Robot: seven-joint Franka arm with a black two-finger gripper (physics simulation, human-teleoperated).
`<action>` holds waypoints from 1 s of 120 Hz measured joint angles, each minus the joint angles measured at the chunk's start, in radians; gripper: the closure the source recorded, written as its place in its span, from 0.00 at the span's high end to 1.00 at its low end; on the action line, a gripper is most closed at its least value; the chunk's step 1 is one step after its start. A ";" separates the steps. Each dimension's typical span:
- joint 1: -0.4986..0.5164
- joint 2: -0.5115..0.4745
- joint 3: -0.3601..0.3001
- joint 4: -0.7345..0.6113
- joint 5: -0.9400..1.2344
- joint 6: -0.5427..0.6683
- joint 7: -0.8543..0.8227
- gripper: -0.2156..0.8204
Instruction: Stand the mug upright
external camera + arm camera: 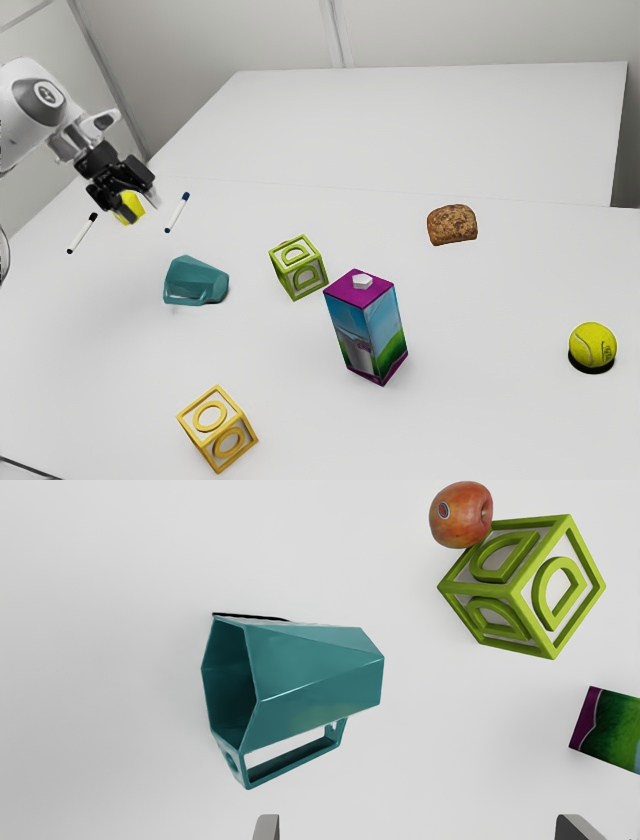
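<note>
I've got my arm (35,112) reaching in over the tabletop's (490,310) edge at the exterior view's left, gripper (139,204) open, fingers (268,828) well apart

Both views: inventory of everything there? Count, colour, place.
table: 1, white, under objects
carton: 1, multicoloured, standing, centre
D block: 1, green, near carton
mug: 1, teal, on its side near D block
apple: 1, red, by D block
O block: 1, yellow, exterior view's near left
bread: 1, brown, beyond carton
tennis ball: 1, yellow, exterior view's right
markers: 2, white, dark caps, near claw
unclear object: 1, yellow, behind claw
walls: pale, background
claw: 1, black, open, over table
arm: 1, white, exterior view's left
</note>
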 joint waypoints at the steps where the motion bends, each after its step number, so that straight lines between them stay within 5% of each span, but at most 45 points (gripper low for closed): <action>1: 0.004 0.006 0.000 -0.001 -0.005 0.000 0.005 0.79; 28: 0.038 0.122 -0.003 -0.023 -0.105 0.001 0.109 0.79; 72: 0.070 0.181 -0.003 -0.105 -0.285 0.002 0.240 0.79; 99: 0.085 0.182 -0.003 -0.170 -0.375 -0.005 0.311 0.31; 120: 0.086 0.179 -0.003 -0.170 -0.401 -0.006 0.355 0.13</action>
